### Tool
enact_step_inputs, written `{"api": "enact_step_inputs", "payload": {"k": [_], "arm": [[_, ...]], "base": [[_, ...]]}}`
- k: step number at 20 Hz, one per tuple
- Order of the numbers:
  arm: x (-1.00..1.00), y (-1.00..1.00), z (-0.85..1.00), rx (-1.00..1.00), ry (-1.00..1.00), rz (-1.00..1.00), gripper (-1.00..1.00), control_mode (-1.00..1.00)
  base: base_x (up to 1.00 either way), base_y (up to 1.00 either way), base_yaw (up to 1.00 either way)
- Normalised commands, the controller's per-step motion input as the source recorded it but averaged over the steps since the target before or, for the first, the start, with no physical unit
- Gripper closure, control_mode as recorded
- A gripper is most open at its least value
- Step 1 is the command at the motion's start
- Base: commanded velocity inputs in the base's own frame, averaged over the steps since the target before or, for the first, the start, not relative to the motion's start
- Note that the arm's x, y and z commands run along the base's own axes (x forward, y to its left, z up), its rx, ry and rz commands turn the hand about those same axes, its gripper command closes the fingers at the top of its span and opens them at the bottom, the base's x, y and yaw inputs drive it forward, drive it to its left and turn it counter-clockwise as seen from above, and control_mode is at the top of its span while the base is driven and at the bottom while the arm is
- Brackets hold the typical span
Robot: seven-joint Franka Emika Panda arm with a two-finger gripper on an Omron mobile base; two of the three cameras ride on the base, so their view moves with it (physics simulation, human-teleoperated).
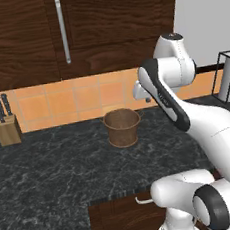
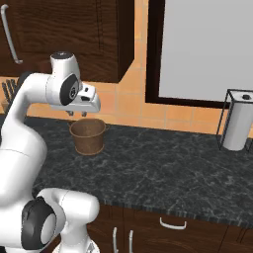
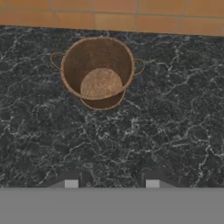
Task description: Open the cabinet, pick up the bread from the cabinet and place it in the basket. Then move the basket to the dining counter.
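The brown woven basket (image 1: 122, 128) (image 2: 88, 136) (image 3: 97, 72) stands upright on the black marbled counter (image 1: 53, 174) close to the tiled wall. It is empty, with its round golden-tan bottom showing. My gripper (image 2: 77, 114) (image 1: 147, 99) (image 3: 111, 183) hangs above the counter just in front of the basket, pointing down. It is open, with nothing between its fingertips. The dark wood cabinet (image 1: 24, 41) above has its door with the long silver handle (image 1: 63, 29) shut. The dining counter is out of view.
A wooden knife block (image 1: 7, 129) stands at the counter's left end. A paper towel holder (image 2: 238, 121) (image 1: 229, 77) stands at the right. A dark drawer with a small silver handle (image 1: 143, 200) juts out below the counter edge by my base.
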Motion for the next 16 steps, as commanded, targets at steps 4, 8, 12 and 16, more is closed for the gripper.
{"api": "enact_step_inputs", "payload": {"k": [4,8,12,16], "arm": [[-0.68,0.02,0.0,0.0,-0.12,0.05,-1.0,-1.0],[-0.57,0.97,0.45,0.0,-0.71,-0.04,-1.0,-1.0],[-0.01,1.0,0.79,0.01,-0.55,-0.03,-1.0,-1.0],[0.0,1.0,0.77,0.08,-0.29,0.0,-1.0,-1.0]], "base": [[0.0,0.0,0.0],[0.0,0.0,0.0],[0.0,0.0,0.0],[0.0,0.0,0.0]]}}
